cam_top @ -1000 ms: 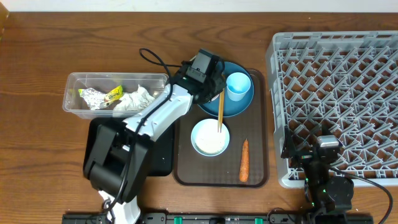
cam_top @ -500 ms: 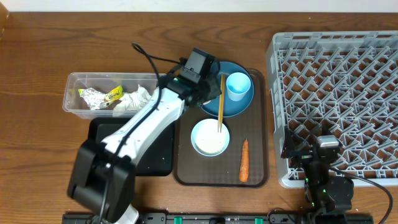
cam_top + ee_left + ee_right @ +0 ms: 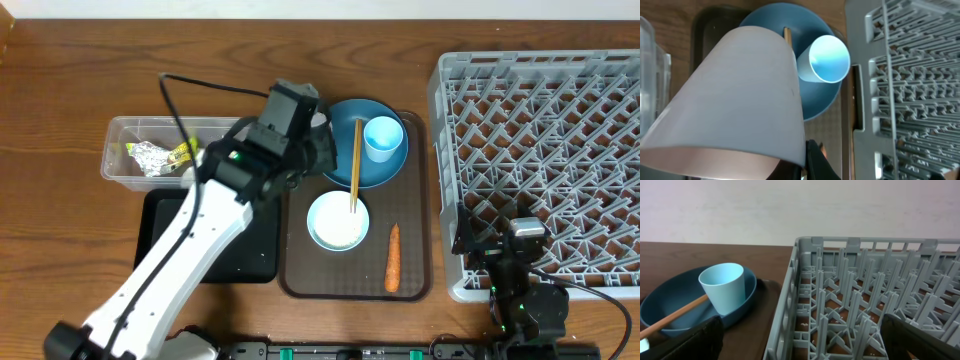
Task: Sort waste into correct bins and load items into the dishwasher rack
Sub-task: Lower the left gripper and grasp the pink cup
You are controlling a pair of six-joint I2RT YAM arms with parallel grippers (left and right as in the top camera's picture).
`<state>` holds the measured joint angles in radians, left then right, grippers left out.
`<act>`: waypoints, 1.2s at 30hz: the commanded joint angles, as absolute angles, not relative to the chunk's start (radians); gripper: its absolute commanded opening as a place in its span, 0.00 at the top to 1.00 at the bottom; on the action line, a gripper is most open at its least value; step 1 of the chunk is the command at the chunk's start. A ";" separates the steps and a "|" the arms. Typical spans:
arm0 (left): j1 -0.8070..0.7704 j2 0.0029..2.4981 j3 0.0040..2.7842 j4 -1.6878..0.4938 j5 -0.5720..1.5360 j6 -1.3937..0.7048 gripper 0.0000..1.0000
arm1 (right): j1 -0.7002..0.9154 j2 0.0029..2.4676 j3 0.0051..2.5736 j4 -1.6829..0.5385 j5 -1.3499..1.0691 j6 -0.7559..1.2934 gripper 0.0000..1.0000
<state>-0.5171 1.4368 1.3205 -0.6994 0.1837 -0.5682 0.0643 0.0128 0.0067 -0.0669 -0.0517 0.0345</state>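
Wrapper (image 3: 160, 153) in tub (image 3: 120, 135). Rack (image 3: 540, 150) bare. Pink cup (image 3: 740, 95) clamped in left gripper (image 3: 312, 150), maybe. Right gripper (image 3: 800, 337) wide apart, empty. To do: carrot (image 3: 393, 257), plate (image 3: 377, 172), bowl (image 3: 338, 222), blue cup (image 3: 383, 137), chopsticks (image 3: 353, 175).

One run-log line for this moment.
left gripper: shut on pink cup | right gripper: open, beside rack | tray: plate, blue cup, chopsticks, bowl, carrot

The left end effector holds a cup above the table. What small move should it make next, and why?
Probably carry the pink cup to the right, toward the dishwasher rack. The left end effector is shut on it between the clear tub and the blue plate, far from the rack. Passing high would avoid the light blue cup standing on that plate.
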 commanded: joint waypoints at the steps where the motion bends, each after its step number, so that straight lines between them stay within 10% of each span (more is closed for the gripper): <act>1: -0.512 1.390 1.317 -0.721 0.190 -0.507 0.94 | 0.093 0.013 0.006 -0.071 -0.049 0.044 0.01; 36: -0.512 1.371 1.317 -0.710 0.228 -0.400 0.93 | 0.093 0.013 0.006 -0.071 -0.049 0.044 0.01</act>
